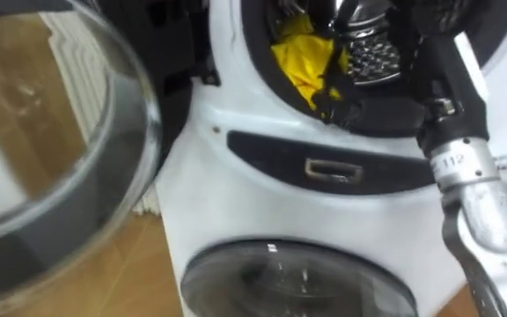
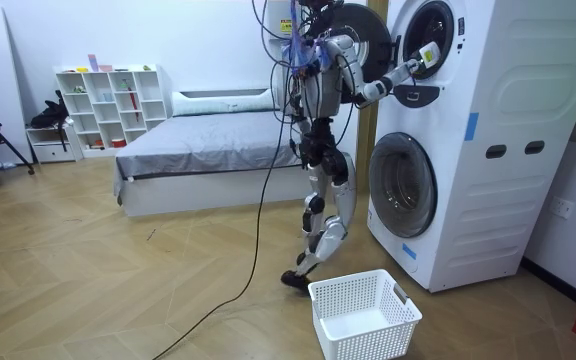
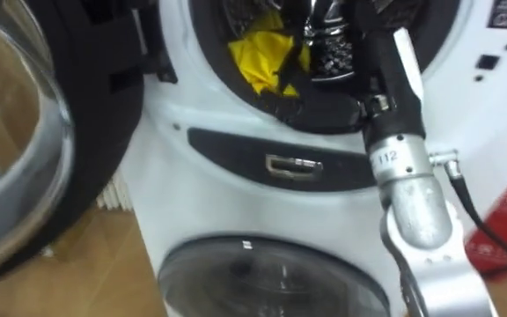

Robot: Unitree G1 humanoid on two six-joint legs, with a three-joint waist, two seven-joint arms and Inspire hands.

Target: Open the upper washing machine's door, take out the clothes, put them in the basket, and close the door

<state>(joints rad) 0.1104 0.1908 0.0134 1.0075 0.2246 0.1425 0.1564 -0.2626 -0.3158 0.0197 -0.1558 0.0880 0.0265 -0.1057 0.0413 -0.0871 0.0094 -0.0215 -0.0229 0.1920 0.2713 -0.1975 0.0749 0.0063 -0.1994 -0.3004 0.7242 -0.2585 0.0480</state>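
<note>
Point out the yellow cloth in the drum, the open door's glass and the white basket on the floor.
yellow cloth (image 1: 299, 60), left eye view, on its bunched middle inside the drum.
door glass (image 1: 51, 132), left eye view, on the middle of the clear bowl.
white basket (image 2: 373, 335), room view, on its near wall.

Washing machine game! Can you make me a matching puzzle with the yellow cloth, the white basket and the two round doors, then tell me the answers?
Things:
1 crumpled yellow cloth
2 white plastic lattice basket
3 round glass upper door
4 round glass lower door

Places or states:
A swung open
B shut
C on the wooden floor
D inside the upper drum

Pairs: 1-D, 2-C, 3-A, 4-B
</note>
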